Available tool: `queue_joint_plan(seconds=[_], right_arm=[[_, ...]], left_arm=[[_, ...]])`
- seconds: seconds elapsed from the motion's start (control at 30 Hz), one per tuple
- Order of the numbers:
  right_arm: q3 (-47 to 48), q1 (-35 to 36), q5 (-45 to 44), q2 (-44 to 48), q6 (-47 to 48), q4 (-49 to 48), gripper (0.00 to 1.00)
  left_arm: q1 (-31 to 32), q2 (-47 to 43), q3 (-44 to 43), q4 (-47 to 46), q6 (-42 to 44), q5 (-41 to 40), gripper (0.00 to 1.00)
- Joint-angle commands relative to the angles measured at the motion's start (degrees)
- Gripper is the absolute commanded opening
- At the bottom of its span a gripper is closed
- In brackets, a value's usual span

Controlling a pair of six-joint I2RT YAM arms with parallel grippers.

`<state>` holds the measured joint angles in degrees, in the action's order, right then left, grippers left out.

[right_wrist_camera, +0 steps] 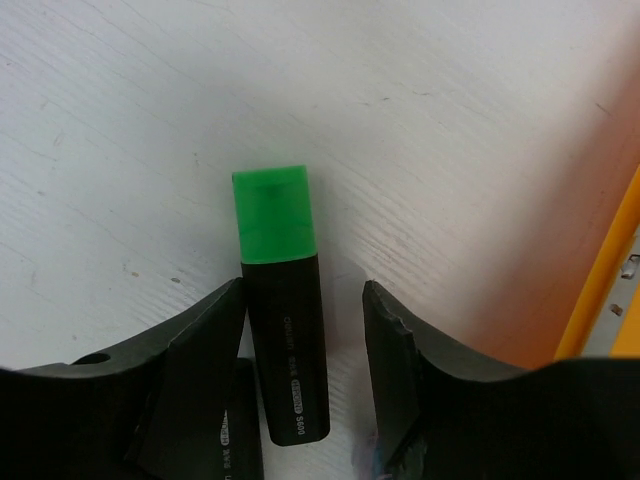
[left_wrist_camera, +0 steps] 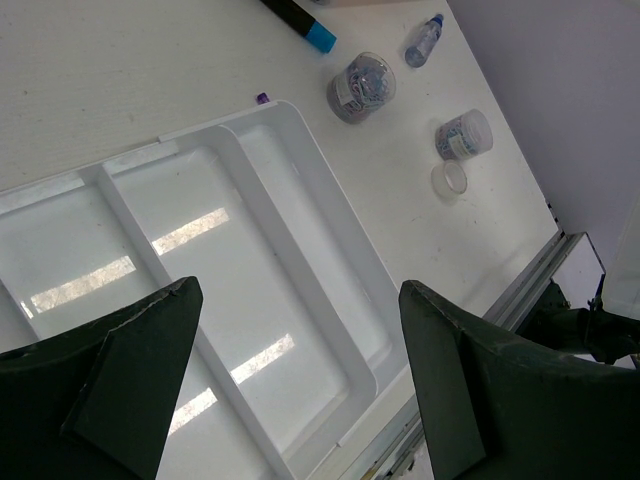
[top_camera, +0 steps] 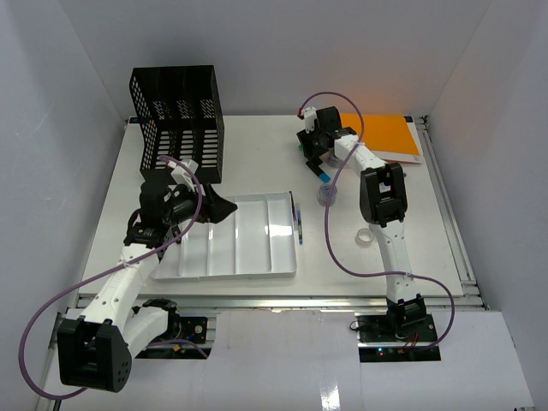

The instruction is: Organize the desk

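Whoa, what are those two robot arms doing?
They are tidying a desk. The right gripper is open, with its fingers on either side of a green-capped highlighter lying on the desk, not squeezing it yet. The left gripper hangs open and empty above a white compartment tray. Two small jars and a blue-capped marker lie loose on the desk beyond the tray.

Left arm (top_camera: 120, 287) and right arm (top_camera: 392, 248) with white links, black boxy joint housings, looping purple cables (top_camera: 338, 248), left gripper (left_wrist_camera: 298, 290) with dark matte wedge-shaped fingers (left_wrist_camera: 140, 360)
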<state>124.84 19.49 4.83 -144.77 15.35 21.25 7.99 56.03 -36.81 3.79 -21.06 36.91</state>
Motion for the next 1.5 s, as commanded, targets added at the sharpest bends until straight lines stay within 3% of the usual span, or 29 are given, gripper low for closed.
queue_joint_plan(seconds=[0.0, 0.2, 0.4, 0.47, 0.6, 0.8, 0.93, 1.13, 1.47], right_arm=[[2.3, -0.3, 1.5, -0.4, -0.4, 0.1, 0.53], [0.8, 0.1, 2.8, 0.3, -0.3, 1.9, 0.41], [-0.6, 0.3, 1.6, 2.5, 0.1, 1.1, 0.29], [-1.0, 0.2, 1.6, 4.4, 0.0, 0.4, 0.26], [-3.2, 0.2, 4.4, 10.1, -0.7, -2.3, 0.22], [-14.7, 0.1, 14.0, 23.0, -2.4, -5.1, 0.17], [-29.7, 0.1, 23.8, 34.1, -4.1, -7.9, 0.16], [-48.5, 0.1, 34.6, 50.0, -4.2, -8.4, 0.15], [-66.5, 0.3, 39.0, 68.7, -2.6, -8.2, 0.15]], left_arm=[[-0.1, -1.0, 0.5, -1.7, -0.1, 1.2, 0.91], [-0.1, -0.8, 1.1, -3.2, -1.5, 4.2, 0.91], [-0.1, 1.5, 2.8, -11.4, -7.6, 10.7, 0.91], [-0.1, 2.4, 4.4, -16.8, -10.9, 13.0, 0.91], [-0.1, 3.8, 9.6, -35.3, -25.3, 13.8, 0.91], [1.0, 8.3, 14.7, -52.4, -39.4, 8.7, 0.90], [4.8, 11.7, 12.1, -52.6, -40.6, 2.1, 0.88], [15.9, 19.3, 5.9, -52.2, -41.4, -8.8, 0.84], [28.7, 29.7, -0.5, -54.9, -44.2, -18.0, 0.80]])
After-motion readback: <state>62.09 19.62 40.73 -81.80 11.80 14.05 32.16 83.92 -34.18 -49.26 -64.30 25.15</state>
